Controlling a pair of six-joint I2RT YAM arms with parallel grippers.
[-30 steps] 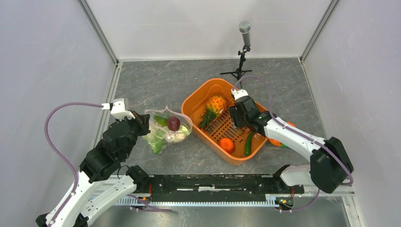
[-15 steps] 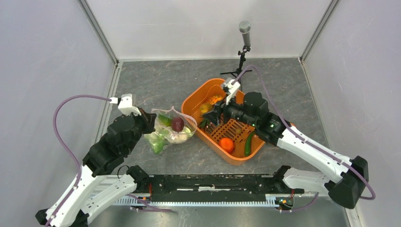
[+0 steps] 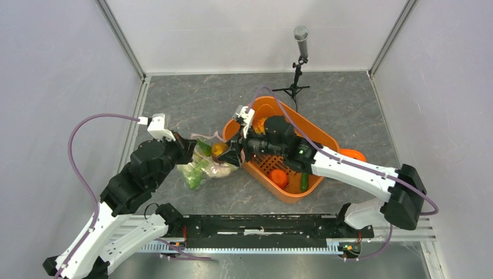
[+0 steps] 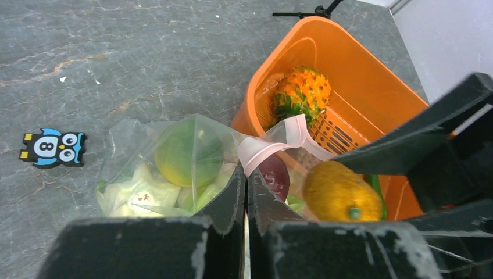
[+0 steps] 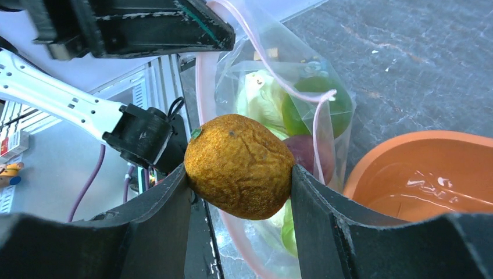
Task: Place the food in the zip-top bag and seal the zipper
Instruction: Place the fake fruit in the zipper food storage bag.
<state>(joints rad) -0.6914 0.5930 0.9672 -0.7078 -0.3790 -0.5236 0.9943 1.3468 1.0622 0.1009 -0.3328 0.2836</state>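
Note:
The clear zip-top bag [image 3: 200, 168] lies left of the orange basket. It holds a yellow-green mango [image 4: 186, 151], cabbage [image 4: 134, 195] and a purple fruit [image 4: 276, 174]. My left gripper [image 4: 245, 181] is shut on the bag's mouth edge, by the pinkish zipper [image 4: 273, 142], and holds the mouth up. My right gripper [image 5: 239, 168] is shut on a wrinkled orange-yellow fruit [image 5: 239, 165] and holds it right at the open mouth; the fruit also shows in the top view [image 3: 219, 150]. The pineapple [image 4: 302, 93] lies in the basket.
The orange slotted basket [image 3: 325, 139] holds a small orange piece [image 3: 279, 177] and a green cucumber [image 3: 304, 181]. Another orange piece [image 3: 352, 154] lies outside its right rim. A microphone stand [image 3: 299, 58] is at the back. An owl sticker [image 4: 52, 146] is on the table.
My right gripper has swung left out of the basket with the orange-yellow fruit, up to the bag's mouth. My left gripper has shifted slightly while keeping its hold on the bag.

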